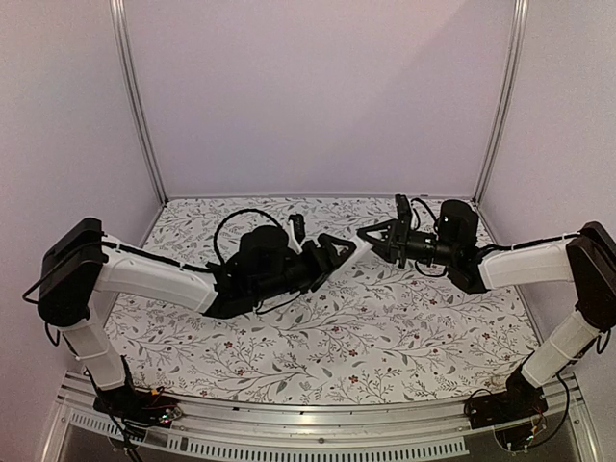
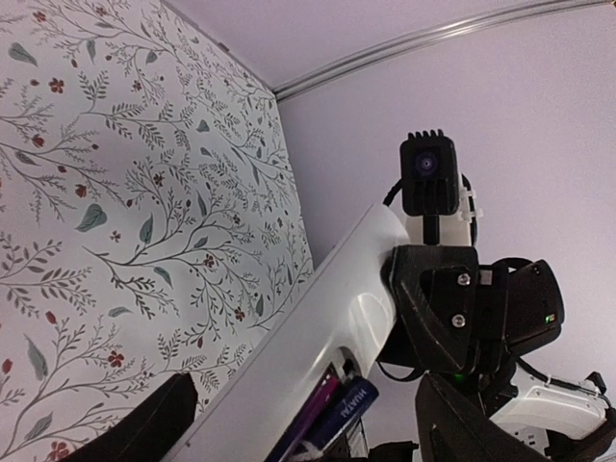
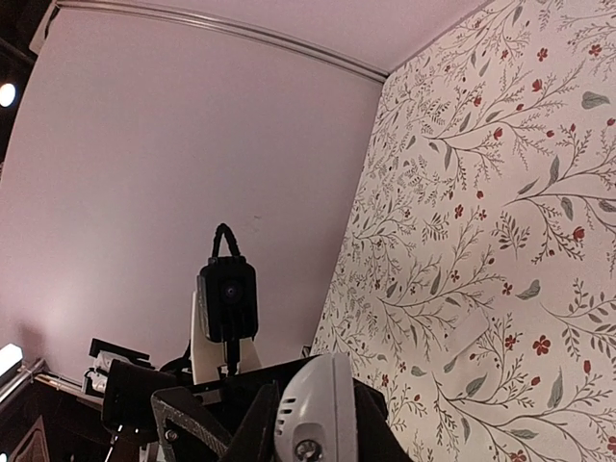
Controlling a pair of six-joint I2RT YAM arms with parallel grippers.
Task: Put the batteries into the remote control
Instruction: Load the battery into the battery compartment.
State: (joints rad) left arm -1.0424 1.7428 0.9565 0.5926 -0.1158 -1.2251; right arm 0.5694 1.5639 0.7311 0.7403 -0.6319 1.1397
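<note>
1. around you: the desk (image 1: pixel 318 346) wears a flowered cloth, pale walls close it on three sides, and a metal rail (image 1: pixel 318 421) runs along the near edge. a black cable (image 1: pixel 231 226) loops over the left arm.
2. in the top view the two end effectors meet nose to nose over the middle of the desk and hide nearly all of the remote control (image 1: pixel 360 250); you see only a white sliver between them.
3. from the left wrist, the right arm's wrist camera (image 2: pixel 428 173) stands above the remote's far end, which the right end effector (image 2: pixel 433 289) covers.
4. the remote's long axis runs left to right, from one end effector to the other. the right wrist view sees it end-on as a rounded white end (image 3: pixel 313 404).
5. the batteries (image 2: pixel 332 412), one purple and one blue, lie side by side in the open compartment, lengthwise along the remote.
6. the right end effector is clamped on the remote, with its fingers (image 3: pixel 258 423) tight against both sides.
7. the left end effector (image 1: pixel 346 249) has the remote between its fingers (image 2: pixel 144 423); it is open and does not grip.
</note>
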